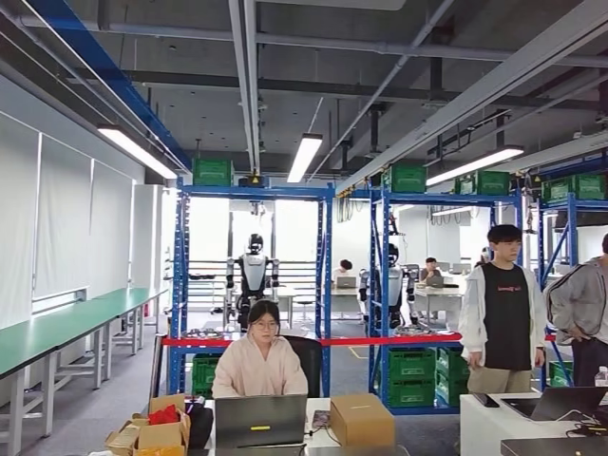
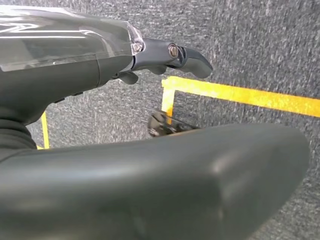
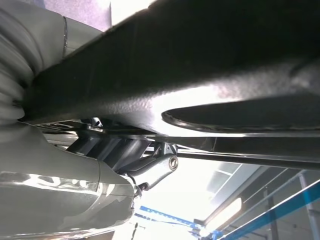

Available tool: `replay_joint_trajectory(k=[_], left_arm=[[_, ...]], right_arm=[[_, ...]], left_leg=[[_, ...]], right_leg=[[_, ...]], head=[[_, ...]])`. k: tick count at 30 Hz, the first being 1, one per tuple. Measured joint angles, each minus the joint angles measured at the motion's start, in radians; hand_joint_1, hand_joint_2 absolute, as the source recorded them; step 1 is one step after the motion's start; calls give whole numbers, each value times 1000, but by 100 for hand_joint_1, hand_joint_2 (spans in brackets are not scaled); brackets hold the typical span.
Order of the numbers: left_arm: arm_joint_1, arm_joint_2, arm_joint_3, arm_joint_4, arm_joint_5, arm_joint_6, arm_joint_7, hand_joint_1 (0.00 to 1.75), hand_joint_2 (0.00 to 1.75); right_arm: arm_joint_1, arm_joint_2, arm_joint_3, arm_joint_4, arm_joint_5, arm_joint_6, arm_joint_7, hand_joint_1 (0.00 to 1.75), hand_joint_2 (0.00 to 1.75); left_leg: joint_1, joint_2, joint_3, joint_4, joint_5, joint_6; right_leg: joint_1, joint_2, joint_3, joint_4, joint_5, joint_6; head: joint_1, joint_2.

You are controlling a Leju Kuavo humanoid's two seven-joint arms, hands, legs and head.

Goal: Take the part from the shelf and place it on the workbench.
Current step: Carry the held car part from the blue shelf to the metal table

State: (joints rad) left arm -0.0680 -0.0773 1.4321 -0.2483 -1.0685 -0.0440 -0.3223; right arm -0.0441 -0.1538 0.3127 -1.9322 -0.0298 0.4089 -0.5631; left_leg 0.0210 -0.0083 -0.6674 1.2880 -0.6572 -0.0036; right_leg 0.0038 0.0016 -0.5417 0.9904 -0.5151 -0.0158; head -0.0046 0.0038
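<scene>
In the right wrist view my right hand [image 3: 124,165] is raised toward the ceiling. Its fingers [image 3: 158,167] curl up toward the thumb. A dark flat piece, the part [image 3: 241,117], lies backlit between them, and its shape is hard to read. In the left wrist view my left hand [image 2: 158,170] hangs over grey floor with fingers [image 2: 188,56] stretched out, holding nothing. Blue shelf racks [image 1: 251,191] stand across the room ahead. Green-topped workbenches [image 1: 65,328] run along the left wall.
A person [image 1: 259,361] sits at a desk with a laptop [image 1: 259,420] and cardboard boxes [image 1: 362,418] directly ahead. Two people [image 1: 505,313] stand at the right. A red tape barrier [image 1: 358,340] crosses the racks. Yellow tape [image 2: 241,94] marks the floor below my left hand.
</scene>
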Motion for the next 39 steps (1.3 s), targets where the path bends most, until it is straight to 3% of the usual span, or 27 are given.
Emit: replay_joint_trajectory(k=[1, 3, 4, 5, 9, 11, 13, 14, 15, 16, 17, 19, 20, 21, 23, 25, 26, 28, 30, 31, 32, 34, 36, 39], left_arm=[[1, 0, 0, 0, 0, 0, 0, 0, 175], [2, 0, 0, 0, 0, 0, 0, 0, 175], [2, 0, 0, 0, 0, 0, 0, 0, 175], [2, 0, 0, 0, 0, -1, 0, 0, 175], [6, 0, 0, 0, 0, 0, -3, 0, 175], [0, 1, 1, 0, 0, 1, -4, 0, 175], [-3, 1, 0, 0, 0, 0, -4, 0, 175], [-2, 1, 0, 0, -1, 0, -4, 0, 175], [-2, 1, 0, 0, -1, 0, -4, 0, 175], [-1, 1, 0, 0, -1, 0, -4, 0, 175], [-2, 1, 0, 0, -1, 0, -4, 0, 175], [-4, 0, 0, 0, -1, 0, -5, 0, 175], [-5, -1, 0, 0, -1, 0, -6, 0, 175], [-5, -2, 1, 1, -2, 0, -6, 0, 175], [-3, -3, 1, 1, -3, -1, -6, 0, 175], [0, -4, 1, 1, -3, -1, -6, 0, 175], [-2, -4, 1, 1, -3, -1, -7, 0, 175], [-5, -3, 1, 1, -3, 0, -7, 0, 175], [-3, -2, 1, 1, -3, 0, -6, 0, 175], [-1, -2, 1, 1, -3, 1, -6, 0, 175], [1, -2, 1, 1, -3, 1, -6, 0, 175], [1, -2, 1, 1, -3, 0, -6, 0, 175], [-1, -2, 1, 1, -3, 0, -6, 0, 175], [0, -2, 1, 1, -3, 0, -7, 0, 175]], right_arm=[[0, 0, 0, 0, 0, 0, 0, 175, 175], [1, 1, 1, 0, 0, 0, 0, 175, 175], [0, 1, 2, 1, 0, 0, 0, 175, 175], [-1, 1, 2, 1, 1, -1, 1, 175, 175], [-4, 1, 5, -1, 4, -3, 2, 175, 175], [-8, 1, 6, -3, 6, -5, 1, 175, 175], [-9, 1, 8, -2, 15, -8, 1, 175, 175], [-8, 1, 8, -1, 23, -11, 1, 175, 175], [-8, 0, 9, 0, 30, -12, 0, 175, 175], [-7, -2, 9, 0, 36, -14, -2, 175, 175], [-7, -4, 10, 1, 39, -14, -3, 175, 175], [-6, -8, 10, 1, 41, -14, -6, 175, 175], [-6, -10, 9, 1, 40, -15, -7, 175, 175], [-6, -12, 9, 1, 40, -15, -8, 175, 175], [-8, -15, 9, -1, 38, -15, -10, 175, 175], [-10, -16, 10, -3, 35, -15, -12, 175, 175], [-10, -16, 10, -3, 31, -15, -14, 175, 175], [-8, -16, 11, -2, 21, -13, -15, 175, 175], [-4, -16, 11, 1, 15, -11, -15, 175, 175], [-3, -16, 11, 2, 13, -10, -15, 175, 175], [-2, -16, 12, 3, 13, -9, -15, 175, 175], [-2, -16, 11, 5, 11, -9, -15, 175, 175], [-1, -16, 11, 5, 10, -9, -15, 175, 175], [-2, -16, 9, 5, 8, -8, -15, 175, 175]], left_leg=[[1, 0, -4, -27, 34, -2], [3, 1, 18, -138, 134, -4], [1, 2, 28, -189, 159, -3], [-1, 4, 34, -217, 173, 2], [-5, 5, 44, -229, 166, 28], [-1, 4, 56, -236, 162, 37], [-1, 1, 65, -239, 153, 43], [-1, -3, 68, -239, 149, 43], [-1, -9, 74, -239, 144, 43], [-2, -17, 81, -239, 138, 42], [-2, -26, 90, -239, 133, 42], [-1, -46, 104, -241, 124, 39], [2, -56, 107, -244, 121, 35], [6, -66, 107, -247, 120, 30], [10, -84, 108, -257, 121, 16], [6, -67, 104, -248, 112, 8], [4, -48, 89, -216, 96, 6], [3, -15, 28, -100, 48, 1], [4, -7, -29, -9, 32, -6], [4, -5, -35, -13, 53, -8], [5, -4, -22, -55, 92, -8], [3, 1, 31, -178, 164, -5], [-1, 4, 60, -239, 179, 4], [-3, 3, 63, -246, 167, 20]], right_leg=[[-1, 1, 13, 0, -9, 2], [-3, 1, 42, 0, -30, 11], [-4, 1, 53, 1, -40, 17], [-3, 1, 58, 3, -48, 24], [-4, 1, 69, 6, -74, 48], [-7, 0, 40, 70, -107, 58], [-9, 0, -42, 207, -151, 66], [-9, 0, -86, 267, -162, 68], [-9, 0, -117, 297, -152, 68], [-9, 1, -129, 287, -121, 67], [-8, 6, -122, 240, -73, 63], [-8, 43, -86, 117, 14, 48], [-6, 61, -72, 77, 35, 40], [-5, 73, -65, 58, 38, 32], [-2, 62, -51, 35, 29, 21], [-7, 42, -27, 2, 24, 14], [-10, 32, -15, -12, 23, 13], [-11, 18, 1, -19, 16, 10], [-11, 8, 15, -18, 4, 10], [-12, 6, 24, -18, -3, 11], [-12, 5, 34, -17, -11, 13], [-10, 2, 54, -12, -30, 23], [-8, 2, 61, -8, -44, 34], [-9, 2, 65, -10, -53, 48]], head=[[0, 0], [0, 0], [0, 0], [-1, 0], [-1, 1], [-1, 1], [-2, 0], [-2, 0], [-2, 0], [-2, 0], [-2, 0], [-1, 0], [-2, 0], [-2, 1], [-3, 1], [-2, 1], [-2, 1], [-2, 0], [-2, 0], [-2, 0], [-2, 0], [-2, 0], [-2, 0], [-2, 0]])
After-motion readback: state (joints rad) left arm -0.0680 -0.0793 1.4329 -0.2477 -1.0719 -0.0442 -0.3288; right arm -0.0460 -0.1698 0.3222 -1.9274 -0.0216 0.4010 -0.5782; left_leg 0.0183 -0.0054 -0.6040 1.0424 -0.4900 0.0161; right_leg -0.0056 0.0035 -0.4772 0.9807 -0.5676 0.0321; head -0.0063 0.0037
